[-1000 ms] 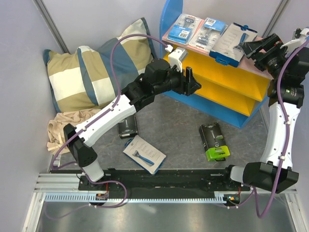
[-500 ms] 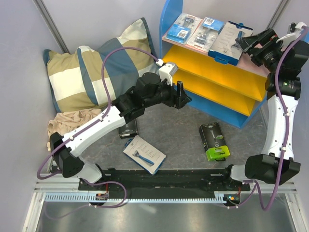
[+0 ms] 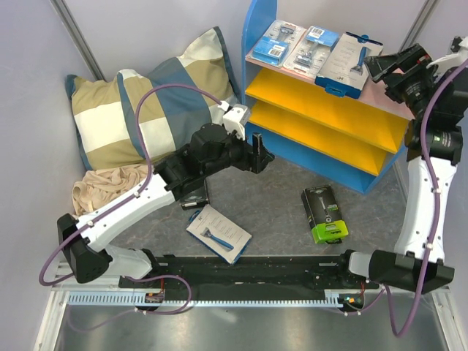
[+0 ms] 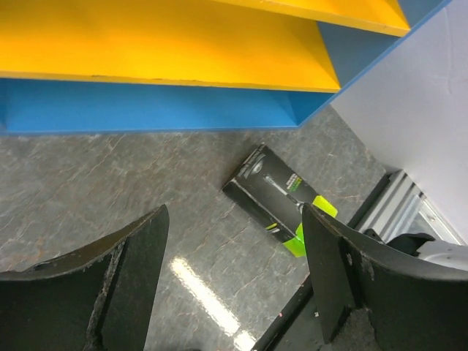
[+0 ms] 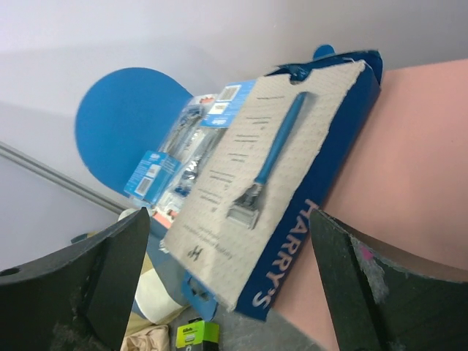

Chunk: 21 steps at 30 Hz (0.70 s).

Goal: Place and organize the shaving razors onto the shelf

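A grey marbled bench (image 3: 270, 190), walled by pale panels (image 3: 146, 29), carries the shelf (image 3: 261, 22) at the back right.

From above, we see two blister packs (image 3: 278, 40) and a white box (image 3: 344, 64) lined up on its pink top board (image 3: 384, 93). Both yellow boards (image 3: 322, 99) are bare. The right hand (image 3: 374, 67) has backed just off that box, jaws wide apart and empty, so the box now lies released. The left hand (image 3: 261, 155) has drawn away from the shelf front toward mid-bench, jaws spreading, holding nothing. Three packs remain on the bench: a second white box (image 3: 219, 232), a green box (image 3: 325, 213) and a black box (image 3: 194, 196) partly under the left arm.

The left wrist view looks between parted fingers (image 4: 124, 285) at the green box (image 4: 281, 197), lying apart from the shelf's blue base.

The right wrist view shows the white box (image 5: 270, 168) flat on the pink board beside the blister packs, clear of both fingers. We judge the job half done, and the left arm seems bound for the next pack.
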Each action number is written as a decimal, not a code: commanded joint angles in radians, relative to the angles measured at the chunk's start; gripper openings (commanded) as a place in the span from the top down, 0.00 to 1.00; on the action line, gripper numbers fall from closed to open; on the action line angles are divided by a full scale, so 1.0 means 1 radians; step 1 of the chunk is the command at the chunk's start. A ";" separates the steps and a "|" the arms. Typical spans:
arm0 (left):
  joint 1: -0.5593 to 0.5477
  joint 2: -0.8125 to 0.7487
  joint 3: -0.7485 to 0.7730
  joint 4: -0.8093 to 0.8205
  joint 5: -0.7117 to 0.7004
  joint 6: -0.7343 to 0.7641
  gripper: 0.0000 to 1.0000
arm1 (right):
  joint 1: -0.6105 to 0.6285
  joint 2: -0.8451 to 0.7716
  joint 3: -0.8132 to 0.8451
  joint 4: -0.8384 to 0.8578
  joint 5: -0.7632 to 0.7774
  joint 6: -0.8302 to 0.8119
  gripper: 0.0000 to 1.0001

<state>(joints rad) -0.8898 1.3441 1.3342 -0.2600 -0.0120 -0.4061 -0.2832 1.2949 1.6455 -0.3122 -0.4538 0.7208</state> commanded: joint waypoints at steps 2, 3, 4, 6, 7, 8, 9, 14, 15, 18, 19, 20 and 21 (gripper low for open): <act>-0.003 -0.069 -0.056 -0.030 -0.106 0.036 0.18 | 0.003 -0.123 0.030 -0.004 0.018 -0.047 0.02; -0.001 -0.074 -0.066 -0.059 -0.146 0.033 0.16 | 0.004 -0.132 0.030 -0.008 0.012 -0.052 0.02; 0.002 -0.080 -0.078 -0.079 -0.160 0.033 0.16 | 0.004 -0.152 0.030 -0.011 0.006 -0.058 0.02; 0.011 -0.095 -0.096 -0.117 -0.190 0.029 0.15 | 0.004 -0.170 0.025 -0.025 -0.025 -0.072 0.02; 0.015 -0.102 -0.102 -0.128 -0.194 0.027 0.14 | 0.006 -0.186 0.023 -0.030 -0.040 -0.080 0.02; 0.029 -0.115 -0.110 -0.133 -0.195 0.023 0.14 | 0.006 -0.190 0.020 -0.039 -0.064 -0.087 0.02; 0.035 -0.121 -0.131 -0.139 -0.194 0.015 0.13 | 0.009 -0.200 0.010 -0.039 -0.078 -0.090 0.02; 0.127 -0.151 -0.210 -0.165 -0.117 -0.049 0.11 | 0.070 -0.230 -0.038 -0.048 -0.132 -0.132 0.02; 0.143 -0.164 -0.242 -0.163 -0.102 -0.060 0.11 | 0.094 -0.224 -0.035 -0.063 -0.137 -0.162 0.02; 0.193 -0.198 -0.314 -0.163 -0.068 -0.105 0.11 | 0.168 -0.197 -0.030 -0.113 -0.131 -0.219 0.02; 0.212 -0.207 -0.331 -0.160 -0.059 -0.115 0.11 | 0.191 -0.194 -0.032 -0.132 -0.120 -0.233 0.02; 0.219 -0.217 -0.364 -0.163 -0.051 -0.138 0.11 | 0.217 -0.190 -0.041 -0.140 -0.109 -0.245 0.02; 0.226 -0.236 -0.380 -0.162 -0.046 -0.148 0.11 | 0.266 -0.187 -0.047 -0.146 -0.086 -0.263 0.02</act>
<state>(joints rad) -0.6922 1.1717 1.0168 -0.4240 -0.1074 -0.4667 -0.1173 1.0897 1.6176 -0.3996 -0.5587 0.5514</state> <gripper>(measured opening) 0.889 0.982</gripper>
